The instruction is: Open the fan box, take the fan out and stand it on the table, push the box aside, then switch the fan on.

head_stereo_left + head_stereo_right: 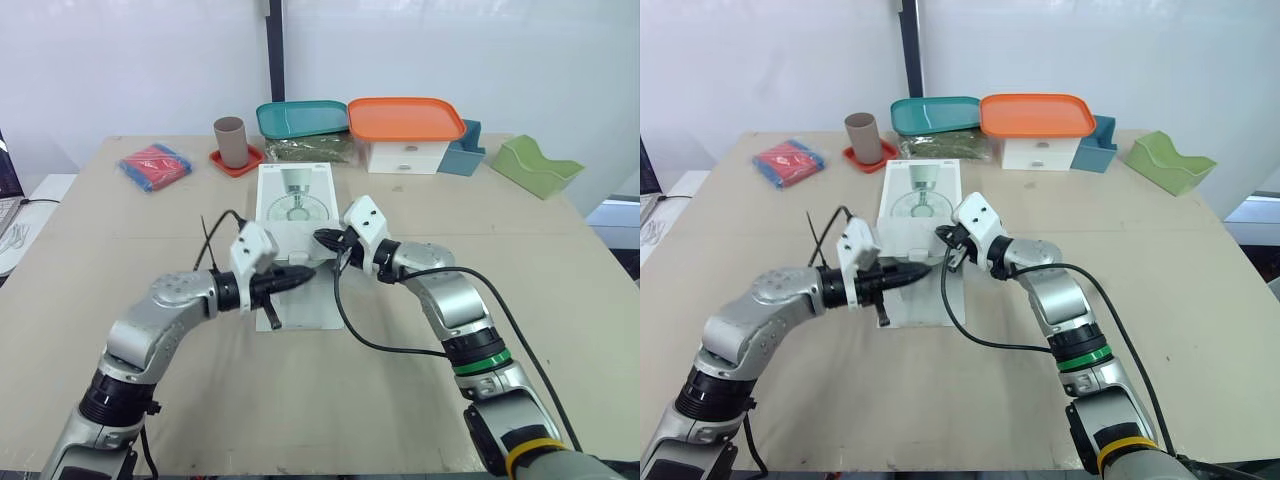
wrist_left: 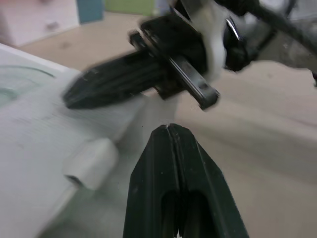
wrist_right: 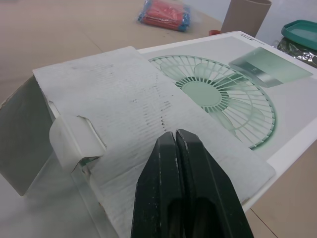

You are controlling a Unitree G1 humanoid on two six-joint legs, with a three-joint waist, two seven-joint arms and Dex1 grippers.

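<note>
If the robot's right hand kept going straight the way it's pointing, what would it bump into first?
Most likely the white flap of the fan box: the shut right hand points straight at it from close by, though I can't tell if they already touch.

Fan box (image 2: 39, 139) — blurred, edge-cut

I am working in what is looking like a robotics lab: a wooden bench (image 1: 560, 280) is standing in front of bare white walls (image 1: 120, 60), with mismatched props lining its far edge, an orange-lidded box (image 1: 405, 120), a teal tray (image 1: 300, 118), a brown cup (image 1: 230, 142) and a green holder (image 1: 535, 165).
</note>
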